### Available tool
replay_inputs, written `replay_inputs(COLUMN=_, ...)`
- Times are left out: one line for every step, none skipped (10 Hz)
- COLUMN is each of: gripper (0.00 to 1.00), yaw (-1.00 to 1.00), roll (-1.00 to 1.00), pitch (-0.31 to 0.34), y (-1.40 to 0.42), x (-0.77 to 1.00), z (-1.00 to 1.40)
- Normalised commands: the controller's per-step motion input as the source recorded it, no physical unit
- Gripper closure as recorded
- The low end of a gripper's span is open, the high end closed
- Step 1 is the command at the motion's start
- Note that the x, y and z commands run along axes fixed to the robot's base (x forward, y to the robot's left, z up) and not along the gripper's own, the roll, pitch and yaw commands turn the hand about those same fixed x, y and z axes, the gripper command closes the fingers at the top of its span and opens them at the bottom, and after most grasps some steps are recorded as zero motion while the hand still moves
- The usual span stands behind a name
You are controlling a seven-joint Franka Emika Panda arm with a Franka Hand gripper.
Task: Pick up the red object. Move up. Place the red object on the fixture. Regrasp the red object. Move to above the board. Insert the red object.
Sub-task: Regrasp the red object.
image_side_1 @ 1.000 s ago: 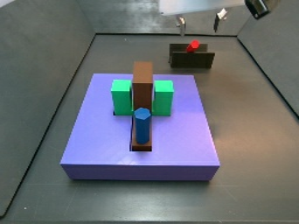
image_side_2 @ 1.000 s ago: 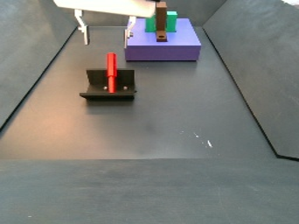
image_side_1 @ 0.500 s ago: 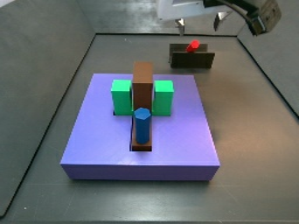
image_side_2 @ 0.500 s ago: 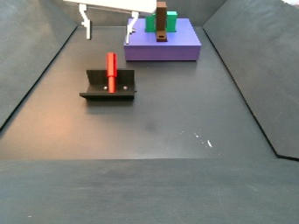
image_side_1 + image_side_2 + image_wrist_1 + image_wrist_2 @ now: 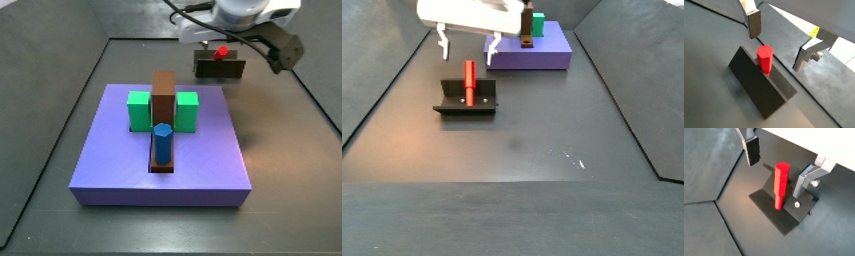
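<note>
Red object [image 5: 470, 82] stands upright in the fixture [image 5: 465, 103], left-centre of a side view; hand [image 5: 469, 43] hovers above, fingers apart.

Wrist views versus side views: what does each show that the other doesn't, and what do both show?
Only the wrist views show the gripper's fingers close up, spread open on either side of the red object's top. Only the side views show the board with its green blocks, brown bar and blue peg. Both show the red object propped on the fixture, with the gripper above.
</note>
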Motion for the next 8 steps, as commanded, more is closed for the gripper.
replay_inputs(gripper=0.0, yaw=0.15, roll=0.15, pitch=0.0, y=-0.15, x=0.01, z=-0.16)
replay_inputs(gripper=0.0, yaw=0.12, roll=0.04, pitch=-0.034, y=-0.11, x=0.0, z=-0.18)
replay_inputs(gripper=0.0, yaw=0.02, roll=0.04, pitch=-0.1, y=-0.03, x=0.0, z=-0.24)
replay_inputs(gripper=0.0, yaw=0.0, roll=0.1, pitch=-0.04, y=0.0, x=0.0, z=-0.18)
replay_inputs(gripper=0.0, yaw=0.0, roll=0.17, pitch=0.0, y=0.0, x=0.0, z=-0.17)
replay_inputs(gripper=0.0, yaw=0.0, roll=0.24, pitch=-0.014, y=0.0, x=0.03, z=-0.22)
replay_inputs(gripper=0.0, yaw=0.0, roll=0.26, pitch=0.0, y=0.0, x=0.12, z=-0.2)
replay_inputs(gripper=0.0, yaw=0.0, roll=0.27, pitch=0.0, y=0.02, x=0.07, z=-0.22)
